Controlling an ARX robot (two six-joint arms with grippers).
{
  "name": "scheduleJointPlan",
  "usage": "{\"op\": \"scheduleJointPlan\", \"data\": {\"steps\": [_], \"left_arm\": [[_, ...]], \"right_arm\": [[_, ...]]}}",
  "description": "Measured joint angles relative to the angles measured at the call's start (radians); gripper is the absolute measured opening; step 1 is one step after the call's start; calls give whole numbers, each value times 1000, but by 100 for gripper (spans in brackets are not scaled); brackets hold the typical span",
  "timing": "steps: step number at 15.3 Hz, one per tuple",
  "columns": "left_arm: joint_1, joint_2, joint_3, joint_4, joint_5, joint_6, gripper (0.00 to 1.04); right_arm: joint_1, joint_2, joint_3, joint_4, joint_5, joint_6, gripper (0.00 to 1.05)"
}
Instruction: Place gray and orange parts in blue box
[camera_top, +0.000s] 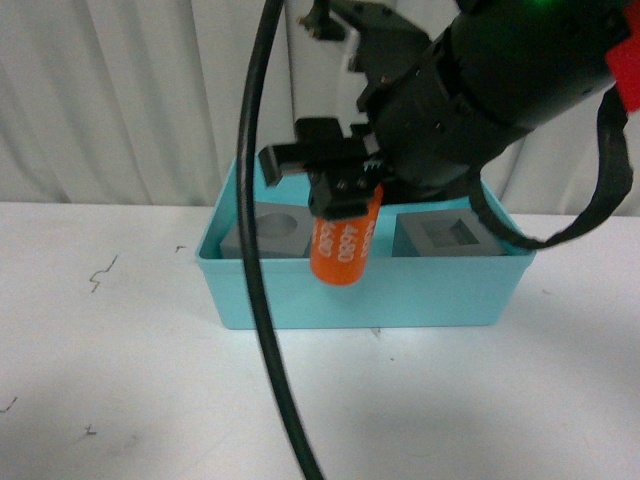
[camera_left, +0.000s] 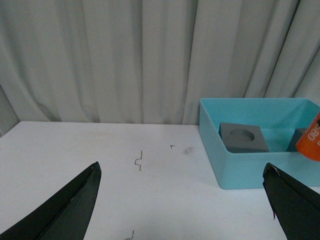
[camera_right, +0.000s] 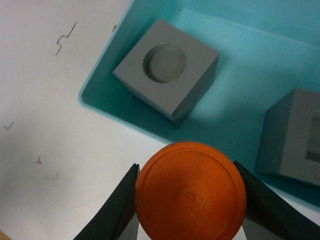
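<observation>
My right gripper (camera_top: 338, 205) is shut on the orange cylinder (camera_top: 344, 247), which hangs tilted over the blue box's (camera_top: 360, 292) near wall. From the right wrist view the cylinder's round end (camera_right: 190, 194) fills the space between both fingers (camera_right: 116, 207). Inside the box sit two gray cubes: one with a round recess (camera_top: 277, 232) (camera_right: 167, 68) on the left, one with a square recess (camera_top: 445, 236) (camera_right: 292, 137) on the right. My left gripper (camera_left: 182, 197) is open above bare table, left of the box (camera_left: 240, 167), where the round-recess cube (camera_left: 244, 137) shows.
A black cable (camera_top: 262, 300) hangs down across the front view over the box's left part. White curtains (camera_top: 120, 100) close off the back behind the white table (camera_top: 120, 380). Small pen marks (camera_top: 100, 272) dot the tabletop.
</observation>
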Motion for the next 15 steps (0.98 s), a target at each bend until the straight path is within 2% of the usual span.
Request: {"op": "scheduleJointPlan", "data": {"steps": [7, 15], "left_arm": [[0, 0, 0, 0, 0, 0, 98], [0, 0, 0, 0, 0, 0, 98]], "right_arm": [[-161, 104, 214, -47, -23, -28, 48], [-180, 249, 317, -27, -80, -28, 48]]}}
